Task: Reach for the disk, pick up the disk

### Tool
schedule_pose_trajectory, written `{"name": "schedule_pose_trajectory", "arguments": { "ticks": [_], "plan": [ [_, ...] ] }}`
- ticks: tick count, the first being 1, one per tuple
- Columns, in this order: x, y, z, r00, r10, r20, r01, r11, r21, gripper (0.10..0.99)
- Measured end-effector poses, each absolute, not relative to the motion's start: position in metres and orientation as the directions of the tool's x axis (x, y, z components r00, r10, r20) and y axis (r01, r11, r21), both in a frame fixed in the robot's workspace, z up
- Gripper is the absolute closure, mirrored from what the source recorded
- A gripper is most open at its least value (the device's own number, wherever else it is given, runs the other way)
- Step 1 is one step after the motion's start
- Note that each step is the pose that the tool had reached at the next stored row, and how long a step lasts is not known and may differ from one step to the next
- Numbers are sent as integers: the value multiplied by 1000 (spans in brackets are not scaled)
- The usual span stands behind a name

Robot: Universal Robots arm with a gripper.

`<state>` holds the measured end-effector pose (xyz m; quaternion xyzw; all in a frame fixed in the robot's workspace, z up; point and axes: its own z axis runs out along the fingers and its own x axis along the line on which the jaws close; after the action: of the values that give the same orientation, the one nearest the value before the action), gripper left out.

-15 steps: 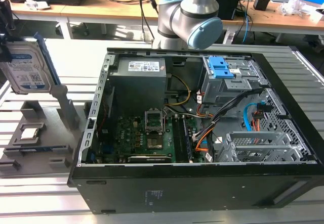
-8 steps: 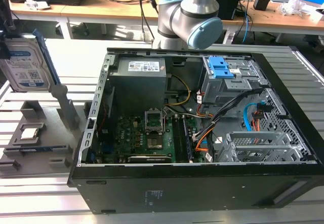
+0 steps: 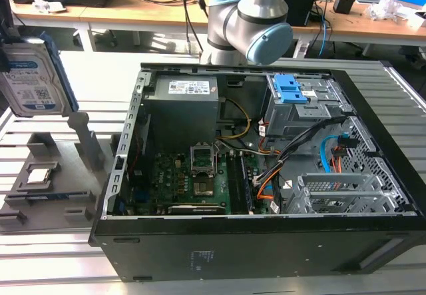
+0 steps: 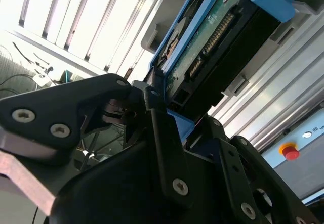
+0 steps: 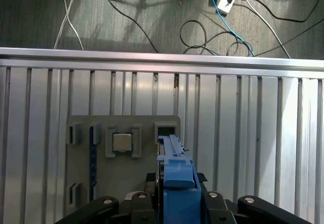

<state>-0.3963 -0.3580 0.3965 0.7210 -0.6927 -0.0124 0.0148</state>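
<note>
Disk (image 5: 174,183): near end cut off by picture edge, first wrist view. Arm (image 3: 249,15): upper part cropped, exterior view.

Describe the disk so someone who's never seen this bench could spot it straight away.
Start at the open black computer case; at the exterior view's left stands a grey tray. Above it, the disk hangs upright in the claw: a silver slab with blue frame, far bigger than the tray's small square chip.
</note>
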Motion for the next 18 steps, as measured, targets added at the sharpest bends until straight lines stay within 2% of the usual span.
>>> {"name": "schedule_pose_trajectory", "arguments": {
  "ticks": [18],
  "plan": [
    [-396,-358,422,40,-999,3,-998,-40,39,718]
  ]
}}
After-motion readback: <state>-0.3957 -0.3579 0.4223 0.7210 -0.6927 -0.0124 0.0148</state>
